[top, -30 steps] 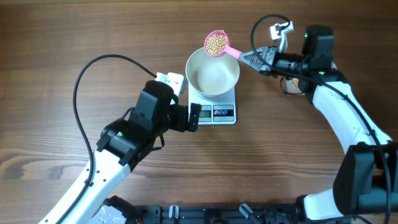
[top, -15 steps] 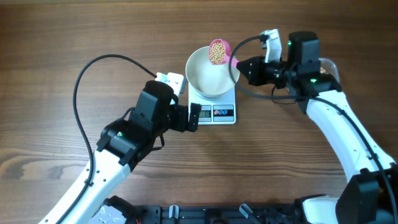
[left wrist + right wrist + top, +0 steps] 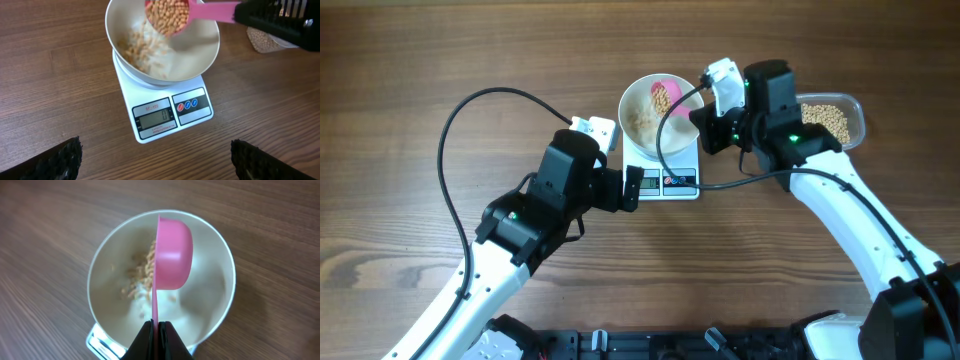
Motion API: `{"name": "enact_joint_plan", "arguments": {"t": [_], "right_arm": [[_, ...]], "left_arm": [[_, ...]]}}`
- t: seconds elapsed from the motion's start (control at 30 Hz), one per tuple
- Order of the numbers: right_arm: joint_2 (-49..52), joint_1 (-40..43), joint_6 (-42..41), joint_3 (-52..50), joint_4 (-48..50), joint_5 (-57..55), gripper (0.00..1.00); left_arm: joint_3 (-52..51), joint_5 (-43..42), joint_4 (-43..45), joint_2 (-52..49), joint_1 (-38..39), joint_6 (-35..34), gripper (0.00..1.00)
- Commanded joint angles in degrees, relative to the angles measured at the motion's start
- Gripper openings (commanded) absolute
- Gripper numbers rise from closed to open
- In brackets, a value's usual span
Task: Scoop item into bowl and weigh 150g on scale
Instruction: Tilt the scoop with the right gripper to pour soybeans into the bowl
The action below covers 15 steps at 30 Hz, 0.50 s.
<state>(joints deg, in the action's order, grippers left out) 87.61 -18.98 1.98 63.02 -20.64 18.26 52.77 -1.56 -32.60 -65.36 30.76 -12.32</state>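
Observation:
The white bowl [image 3: 642,137] stands on the white scale [image 3: 665,181], whose display [image 3: 155,118] faces my left arm. My right gripper [image 3: 705,122] is shut on the handle of a pink scoop [image 3: 662,94], tipped on its side over the bowl. Beige beans [image 3: 168,16] spill from the scoop [image 3: 173,255] and lie in the bowl [image 3: 135,276]. My left gripper [image 3: 156,161] stands open just short of the scale's [image 3: 165,115] front edge, with only bare table between its fingers [image 3: 60,160].
A clear plastic tub [image 3: 830,120] holding more beans sits to the right of the scale, behind my right arm. A black cable loops over the table at the left [image 3: 455,130].
My right gripper has swung left over the bowl and rolled the scoop from level onto its side. Beans now lie in the bowl. The left arm has stayed put.

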Motion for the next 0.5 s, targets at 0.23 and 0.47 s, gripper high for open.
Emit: {"name": "enact_joint_plan", "arguments": {"t": [0.23,0.47], "right_arm": [[-4.7,-3.34,9.18,0.83,0.33,-9.9,0.05],[-5.4,-7.82,14.75,0.83,0.2,-15.56,0.05]], "left_arm": [[0.87,-0.48,0.17,-0.24,0.26,0.09,1.0],[0.87,-0.48,0.2,-0.24,0.26,0.09,1.0]]}}
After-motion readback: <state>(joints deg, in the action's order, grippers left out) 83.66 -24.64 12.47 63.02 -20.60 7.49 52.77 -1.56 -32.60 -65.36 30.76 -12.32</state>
